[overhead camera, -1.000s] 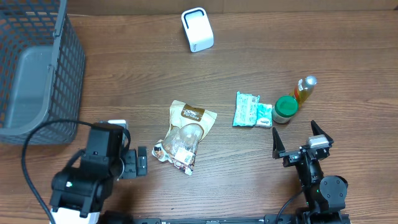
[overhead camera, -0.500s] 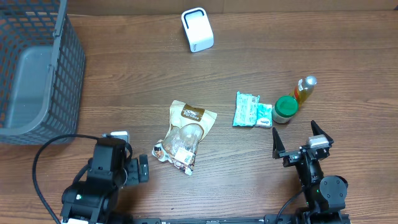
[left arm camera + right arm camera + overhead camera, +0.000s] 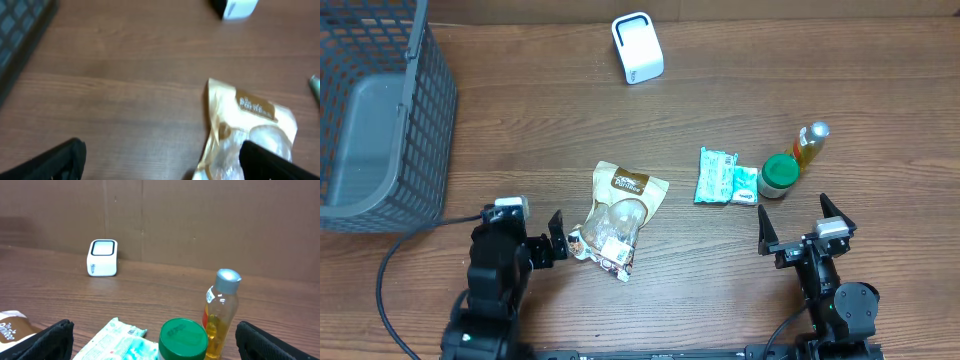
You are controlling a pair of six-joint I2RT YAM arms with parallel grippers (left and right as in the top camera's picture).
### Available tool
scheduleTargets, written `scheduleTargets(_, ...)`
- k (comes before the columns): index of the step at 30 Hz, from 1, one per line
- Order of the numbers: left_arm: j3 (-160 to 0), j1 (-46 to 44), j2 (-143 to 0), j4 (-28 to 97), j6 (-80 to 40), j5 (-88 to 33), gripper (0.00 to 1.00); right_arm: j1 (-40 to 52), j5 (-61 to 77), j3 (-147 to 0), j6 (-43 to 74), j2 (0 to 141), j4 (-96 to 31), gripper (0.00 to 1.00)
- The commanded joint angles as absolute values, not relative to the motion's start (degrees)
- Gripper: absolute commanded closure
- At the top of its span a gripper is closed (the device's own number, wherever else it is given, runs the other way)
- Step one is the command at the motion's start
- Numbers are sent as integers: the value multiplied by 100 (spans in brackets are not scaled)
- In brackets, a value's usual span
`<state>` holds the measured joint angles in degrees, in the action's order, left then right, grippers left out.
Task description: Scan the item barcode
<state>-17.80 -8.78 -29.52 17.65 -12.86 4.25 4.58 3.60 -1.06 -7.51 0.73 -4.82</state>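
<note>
A white barcode scanner stands at the far middle of the table. A tan snack bag lies in the centre. To its right lie a green packet, a green-lidded jar and a yellow bottle. My left gripper is open just left of the bag, its right finger over the bag's edge, holding nothing. My right gripper is open and empty, just short of the jar and bottle.
A grey mesh basket fills the far left corner, and its wall shows in the left wrist view. The scanner stands before a brown cardboard wall. The scanner's base shows beyond the bag.
My left arm has swung round and moved right, bringing its open gripper up beside the snack bag. The right arm and all items have stayed still.
</note>
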Motion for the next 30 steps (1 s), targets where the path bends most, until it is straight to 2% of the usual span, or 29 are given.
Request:
scheduleTargets(1,-1201,-644,-2576,1041,-1177,-196,0,443,311,-45,-757,16,-462,0)
scheduleTargets(6,-454,-480,-2071,-89,-1177,-582,1,443,311,-45,-760,16,-462,0)
scheduleTargets(10,-14,-480,-1708,-515,-1177,-582,1,443,311,-45,-760,16,-462,0)
scheduleTargets(21,-27,-460,-974,410,-727,-475,0,443,311,-45,-757,16,-462,0)
scheduleTargets(30,-27,-292,-67,425,-421,-401,0,443,311,-45,-757,16,-462,0)
